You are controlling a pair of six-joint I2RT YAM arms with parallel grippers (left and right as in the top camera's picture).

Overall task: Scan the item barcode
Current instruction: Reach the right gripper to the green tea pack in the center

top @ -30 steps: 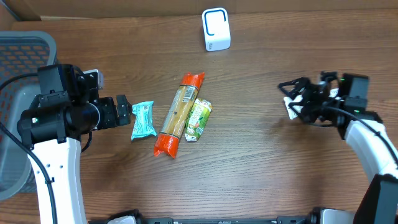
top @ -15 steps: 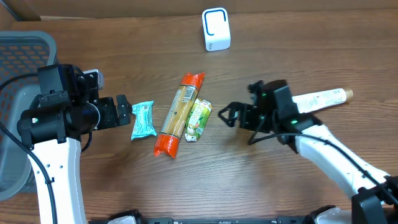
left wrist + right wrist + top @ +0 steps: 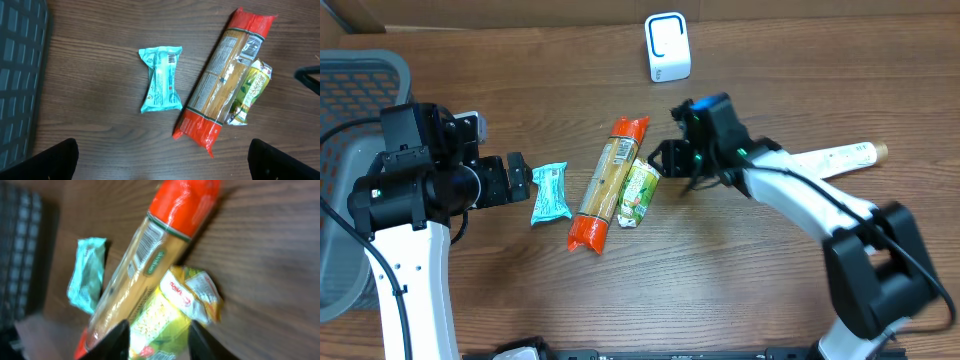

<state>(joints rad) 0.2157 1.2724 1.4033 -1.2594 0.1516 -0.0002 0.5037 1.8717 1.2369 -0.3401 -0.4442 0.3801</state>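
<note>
Three items lie mid-table: a teal packet [image 3: 549, 192], a long orange-ended pasta pack [image 3: 608, 183] and a green-yellow snack packet [image 3: 640, 192]. The white scanner [image 3: 667, 47] stands at the far edge. My right gripper [image 3: 665, 160] sits low at the snack packet's upper end. In the right wrist view its fingers [image 3: 120, 340] are closing above the snack packet [image 3: 160, 325], which still rests on the table against the pasta pack [image 3: 145, 265]. My left gripper [image 3: 520, 180] hangs open left of the teal packet [image 3: 161, 80], nothing between its fingers [image 3: 60, 160].
A grey mesh basket [image 3: 350, 80] fills the left edge, seen also in the left wrist view [image 3: 20, 75]. A white tube [image 3: 835, 158] with a tan cap lies at the right, behind my right arm.
My right arm has swung left from the table's right side to the green-yellow snack packet, and its jaws have narrowed above it. The white tube now lies uncovered. The left arm has not moved.
</note>
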